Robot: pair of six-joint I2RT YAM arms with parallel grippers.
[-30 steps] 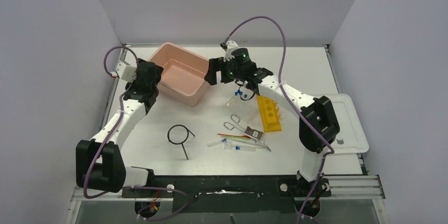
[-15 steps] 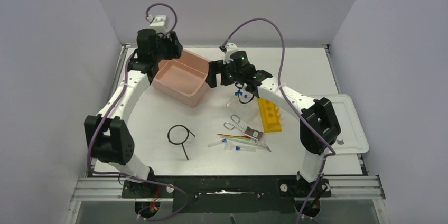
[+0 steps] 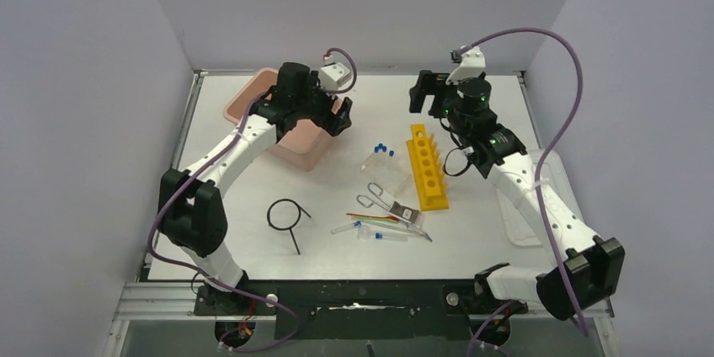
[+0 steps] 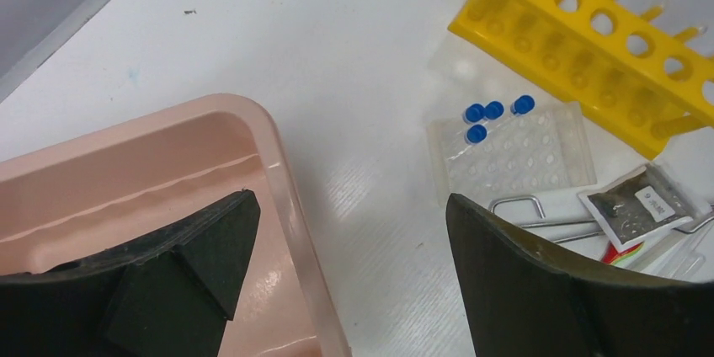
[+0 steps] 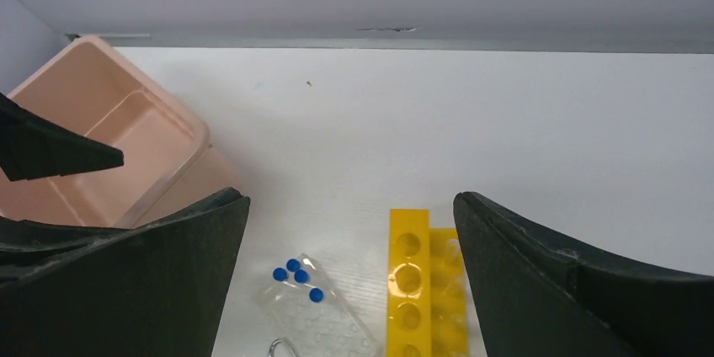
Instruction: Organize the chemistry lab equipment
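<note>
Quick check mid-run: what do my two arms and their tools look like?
The left arm and right arm have white links joined by chunky black joint housings. A purple cable loops along each. Green lights glow on the right wrist. The left tool and right tool each have two black wedge-shaped fingers.

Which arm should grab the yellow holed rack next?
Right. The right fingers, open, hover just beyond the far end of the yellow holed rack, framing it; the left fingers hang at the pink tub rim, farther off.
</note>
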